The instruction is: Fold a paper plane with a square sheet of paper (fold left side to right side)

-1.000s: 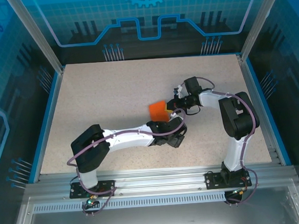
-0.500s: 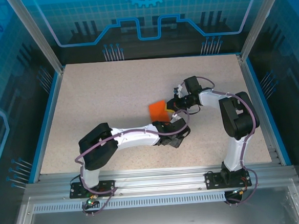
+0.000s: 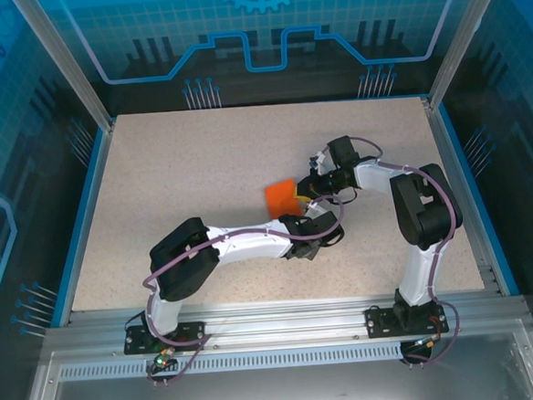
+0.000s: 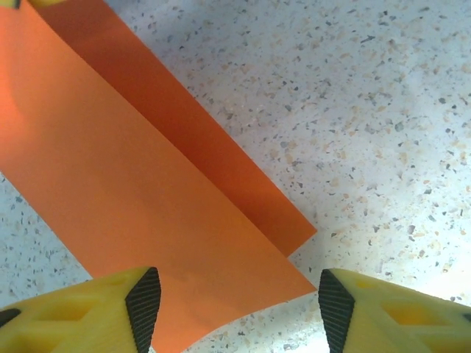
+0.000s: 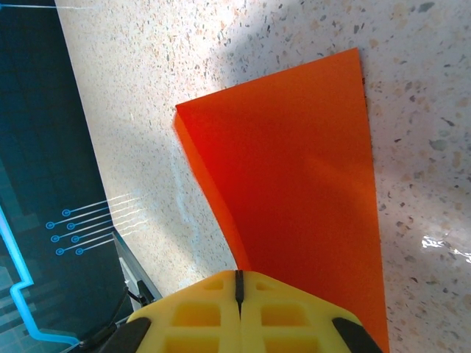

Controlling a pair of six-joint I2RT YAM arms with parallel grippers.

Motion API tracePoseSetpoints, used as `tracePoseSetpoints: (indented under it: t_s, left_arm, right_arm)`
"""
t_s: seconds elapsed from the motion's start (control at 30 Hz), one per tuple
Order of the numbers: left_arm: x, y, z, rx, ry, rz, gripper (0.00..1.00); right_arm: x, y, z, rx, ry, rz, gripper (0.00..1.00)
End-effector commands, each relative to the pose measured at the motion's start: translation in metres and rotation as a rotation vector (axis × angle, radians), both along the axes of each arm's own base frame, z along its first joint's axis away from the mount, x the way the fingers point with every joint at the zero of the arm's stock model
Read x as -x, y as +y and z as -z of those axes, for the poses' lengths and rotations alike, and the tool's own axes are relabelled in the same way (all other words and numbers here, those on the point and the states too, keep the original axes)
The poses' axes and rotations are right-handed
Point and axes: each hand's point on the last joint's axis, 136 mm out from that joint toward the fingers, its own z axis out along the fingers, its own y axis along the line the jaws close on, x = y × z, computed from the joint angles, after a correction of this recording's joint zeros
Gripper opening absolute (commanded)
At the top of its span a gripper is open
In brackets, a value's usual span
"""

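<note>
Left arm (image 3: 242,243) has swung its elbow right. The left gripper (image 4: 232,301) sits at the near edge of the folded sheet of paper (image 3: 282,197), its fingers (image 4: 143,298) spread across a corner. The right gripper (image 5: 238,283), fingers pressed together, pinches the sheet's right edge at mid-table (image 3: 181,160).

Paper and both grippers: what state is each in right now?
square sheet of paper: folded over, two layers offset, on the table.
left gripper: open, jaws apart astride the paper's near corner, not gripping.
right gripper: shut, tips at the paper's edge.
</note>
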Motion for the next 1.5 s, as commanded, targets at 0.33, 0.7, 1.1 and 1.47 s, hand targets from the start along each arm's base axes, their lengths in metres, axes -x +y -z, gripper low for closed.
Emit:
tracePoseSetpoints:
  t_s: [0.33, 0.7, 1.1, 1.47]
  left_arm:
    - [0.003, -0.003, -0.016, 0.001, -0.024, 0.021, 0.32]
    - [0.005, -0.001, -0.018, 0.010, -0.025, 0.023, 0.22]
    - [0.007, -0.002, -0.021, 0.049, -0.002, 0.031, 0.03]
    - [0.010, 0.004, -0.021, 0.191, 0.103, 0.023, 0.03]
  right_arm:
    - [0.004, 0.009, 0.007, 0.027, 0.028, -0.034, 0.06]
    - [0.003, 0.010, 0.009, 0.037, 0.026, -0.045, 0.08]
    - [-0.001, 0.007, -0.016, 0.041, -0.077, -0.060, 0.31]
    - [0.001, -0.040, -0.054, 0.090, -0.213, 0.023, 0.69]
